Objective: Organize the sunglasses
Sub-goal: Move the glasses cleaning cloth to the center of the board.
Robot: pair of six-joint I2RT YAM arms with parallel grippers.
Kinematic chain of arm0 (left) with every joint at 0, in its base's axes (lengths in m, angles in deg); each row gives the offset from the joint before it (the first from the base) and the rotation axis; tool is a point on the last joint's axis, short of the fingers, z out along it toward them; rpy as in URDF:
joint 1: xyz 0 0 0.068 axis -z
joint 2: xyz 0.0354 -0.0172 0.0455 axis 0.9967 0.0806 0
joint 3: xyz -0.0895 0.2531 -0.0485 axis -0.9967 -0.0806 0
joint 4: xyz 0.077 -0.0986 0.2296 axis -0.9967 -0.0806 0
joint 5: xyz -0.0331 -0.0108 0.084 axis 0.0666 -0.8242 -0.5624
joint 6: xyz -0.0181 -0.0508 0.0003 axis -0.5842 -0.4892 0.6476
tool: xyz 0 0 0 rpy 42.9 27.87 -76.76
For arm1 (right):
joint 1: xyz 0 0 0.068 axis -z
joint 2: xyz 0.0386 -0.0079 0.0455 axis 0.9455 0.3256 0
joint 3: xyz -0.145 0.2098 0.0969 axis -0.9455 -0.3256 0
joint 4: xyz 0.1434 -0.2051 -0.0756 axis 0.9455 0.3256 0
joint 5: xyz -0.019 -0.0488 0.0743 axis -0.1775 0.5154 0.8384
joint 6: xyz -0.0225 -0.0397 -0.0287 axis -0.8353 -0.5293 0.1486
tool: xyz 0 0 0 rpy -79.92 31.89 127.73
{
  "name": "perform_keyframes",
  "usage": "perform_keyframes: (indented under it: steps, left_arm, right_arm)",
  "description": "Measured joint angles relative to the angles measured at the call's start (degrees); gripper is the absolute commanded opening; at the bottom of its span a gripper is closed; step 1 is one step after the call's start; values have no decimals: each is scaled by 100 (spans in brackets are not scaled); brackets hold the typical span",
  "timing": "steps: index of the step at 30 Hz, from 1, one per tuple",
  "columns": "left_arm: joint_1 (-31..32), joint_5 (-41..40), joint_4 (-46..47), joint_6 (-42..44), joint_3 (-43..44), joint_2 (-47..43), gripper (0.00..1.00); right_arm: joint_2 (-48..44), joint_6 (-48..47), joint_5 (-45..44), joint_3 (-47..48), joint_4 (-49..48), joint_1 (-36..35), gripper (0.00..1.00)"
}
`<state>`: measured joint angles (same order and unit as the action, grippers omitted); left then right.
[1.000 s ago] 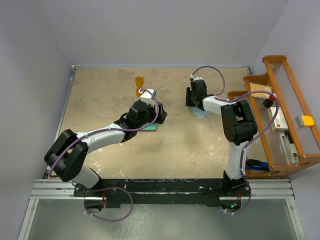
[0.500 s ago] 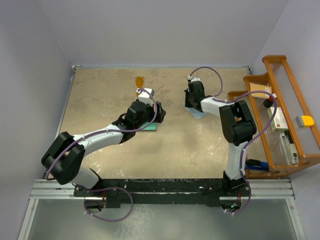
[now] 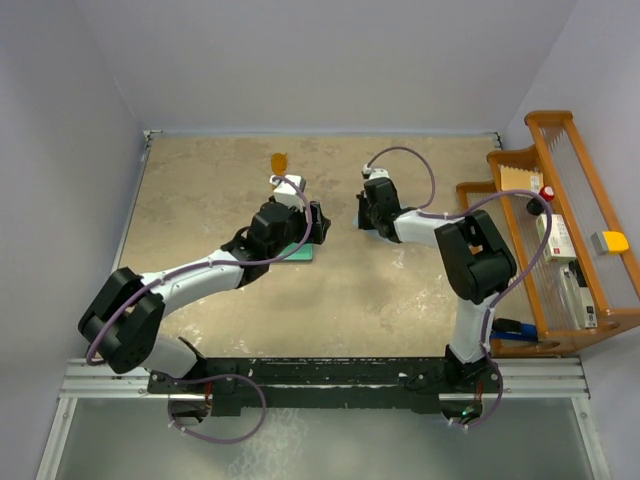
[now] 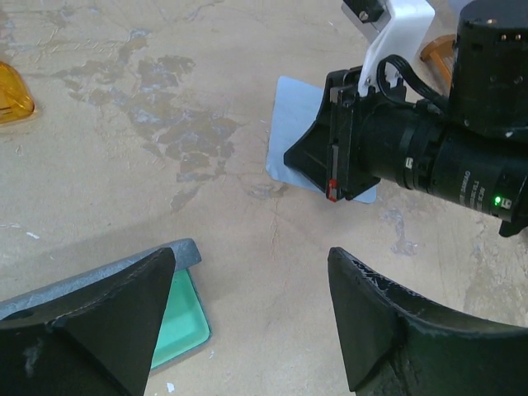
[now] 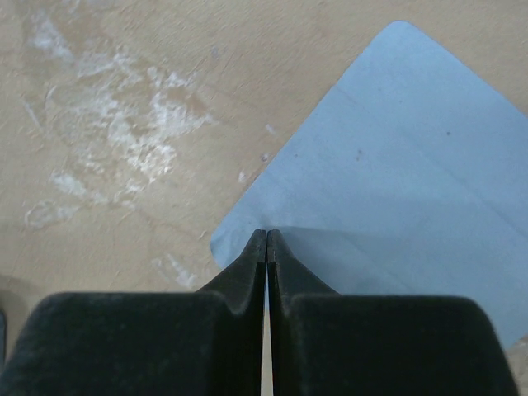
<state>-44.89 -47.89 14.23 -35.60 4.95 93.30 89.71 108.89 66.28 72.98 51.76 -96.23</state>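
The sunglasses (image 3: 279, 160), with small orange-amber lenses, lie on the table at the back; one lens shows at the left edge of the left wrist view (image 4: 12, 91). The grey-blue case with its teal lining (image 4: 177, 318) lies open under my left arm, with only its edge showing from above (image 3: 298, 254). My left gripper (image 3: 316, 224) (image 4: 252, 252) is open and empty over the case's right end. My right gripper (image 3: 362, 220) (image 5: 266, 235) is shut on the edge of a light blue cloth (image 5: 396, 148) (image 4: 293, 132) lying on the table.
A wooden rack (image 3: 560, 230) holding several items stands along the right edge. Walls close the table at the back and left. The two grippers are near each other at mid-table, and my right gripper shows in the left wrist view (image 4: 330, 177).
My right gripper has moved left toward the left gripper, pulling the blue cloth with it. My left gripper has shifted slightly over the case. The sunglasses have not moved.
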Motion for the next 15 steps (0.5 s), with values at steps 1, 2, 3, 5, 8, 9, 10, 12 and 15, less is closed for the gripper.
perform_keyframes:
  steps: [1, 2, 3, 5, 8, 9, 10, 12, 15]
  left_arm:
    - [-4, -2, 0, 0, 0, -9, 73]
    - [-11, -4, -4, 0, 0, -17, 73]
    - [-17, -7, -11, 0, 0, -31, 73]
    - [-35, -17, -20, 0, -2, -59, 73]
    - [-55, -39, -17, 0, 0, -111, 73]
    - [-63, -42, -17, 0, 0, -125, 73]
    - [-66, -44, -17, 0, 0, -140, 73]
    - [-68, -46, -20, 0, -2, -168, 73]
    - [-68, -46, -22, -2, -2, -219, 73]
  right_arm:
    - [-42, 26, 2, -55, -7, -44, 0]
    - [-96, 57, 15, -125, -9, -68, 0]
    - [-155, 85, 24, -197, -7, -142, 0]
    - [-282, 136, 50, -354, 2, -243, 0]
    - [-485, 225, 63, -603, 15, -466, 0]
    - [-546, 254, 90, -682, 13, -546, 0]
    - [-610, 297, 120, -761, 13, -619, 0]
    - [-758, 387, 160, -966, -35, -741, 0]
    - [-942, 505, 166, -1224, -107, -870, 0]
